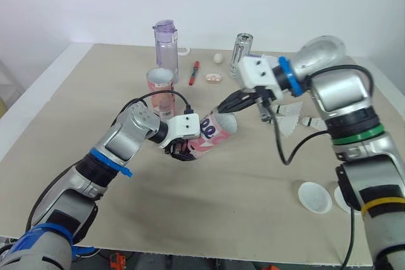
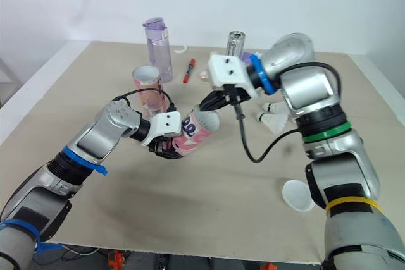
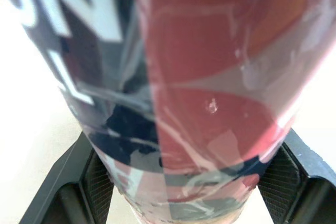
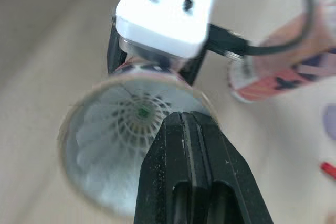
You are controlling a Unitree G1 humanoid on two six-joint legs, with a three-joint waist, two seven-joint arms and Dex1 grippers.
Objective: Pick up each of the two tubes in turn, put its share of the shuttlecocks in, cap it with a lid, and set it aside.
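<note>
My left gripper [image 1: 183, 148] is shut on a pink and dark blue tube [image 1: 214, 132], held tilted above the table with its open mouth toward my right arm. The left wrist view shows the tube's wall [image 3: 199, 103] squeezed between both fingers [image 3: 79, 179]. My right gripper [image 1: 225, 106] is at the tube's mouth, its fingers pressed together with nothing between them. Inside the tube lies a white shuttlecock [image 4: 123, 124], feathers facing outward. A second tube [image 1: 160, 90] stands upright behind. Three loose shuttlecocks [image 1: 288, 115] lie at the right. Two white lids [image 1: 314, 196] lie near the front right.
At the back of the table stand a purple bottle [image 1: 166, 42] and a silver can [image 1: 242, 52]. A red pen [image 1: 194, 73], a small pale ball [image 1: 218, 57] and a small round thing [image 1: 213, 78] lie between them. Black cables hang from both wrists.
</note>
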